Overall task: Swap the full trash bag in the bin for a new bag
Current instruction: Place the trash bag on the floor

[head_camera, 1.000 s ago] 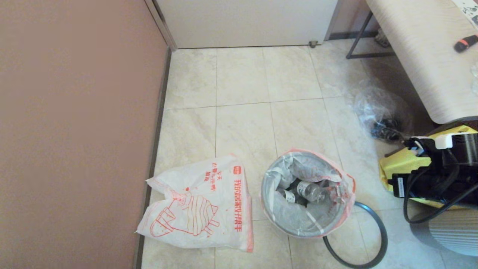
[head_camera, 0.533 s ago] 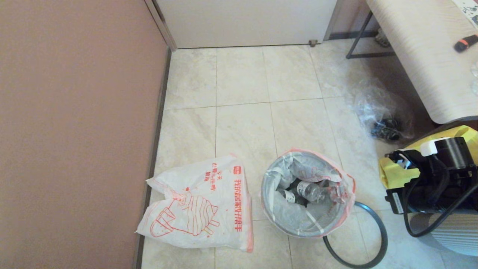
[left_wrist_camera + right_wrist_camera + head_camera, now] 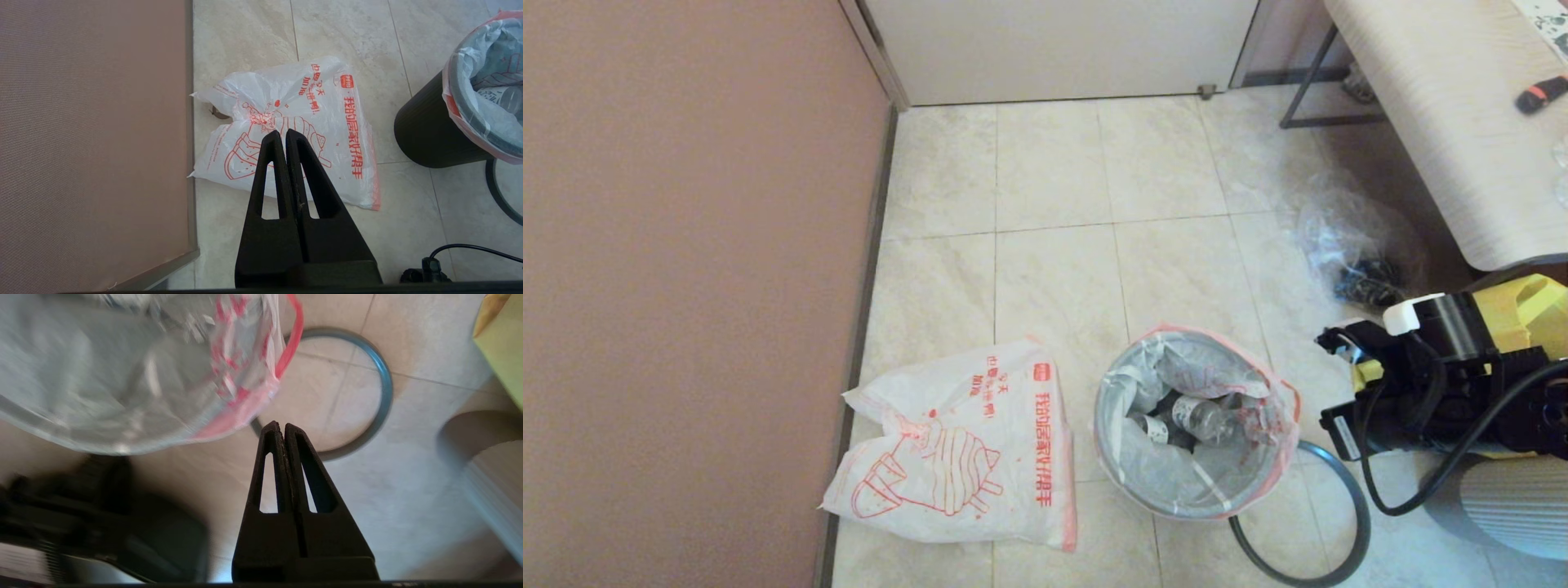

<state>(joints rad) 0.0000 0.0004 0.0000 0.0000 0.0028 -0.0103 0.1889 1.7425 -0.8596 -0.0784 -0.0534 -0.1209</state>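
Observation:
The bin point(image 3: 429, 134), a small black bucket, stands on the tiled floor, lined with the full trash bag point(image 3: 1192, 416). Bottles lie in the bag, and its orange hem is folded over the rim. The bin's grey hoop point(image 3: 1339, 523) lies on the floor against its right side. To the bin's left the new bag point(image 3: 956, 445) lies flat, printed with orange writing and a watermelon slice. My right arm point(image 3: 1437, 367) is just right of the bin. My right gripper point(image 3: 280, 424) is shut and empty above the hoop point(image 3: 367, 396), beside the full bag's hem point(image 3: 245, 404). My left gripper point(image 3: 283, 131) hangs shut and empty, pointing toward the new bag point(image 3: 294, 94).
A brown wall point(image 3: 686, 286) runs along the left, close to the new bag. A clear plastic bag point(image 3: 1356, 245) and a yellow tote point(image 3: 1527, 302) sit at the right, under a pale table point(image 3: 1445, 106). A black cable point(image 3: 470, 248) loops from my right arm.
My right arm has swung left from the yellow tote to the bin's right side. The bags, bin and hoop have not moved.

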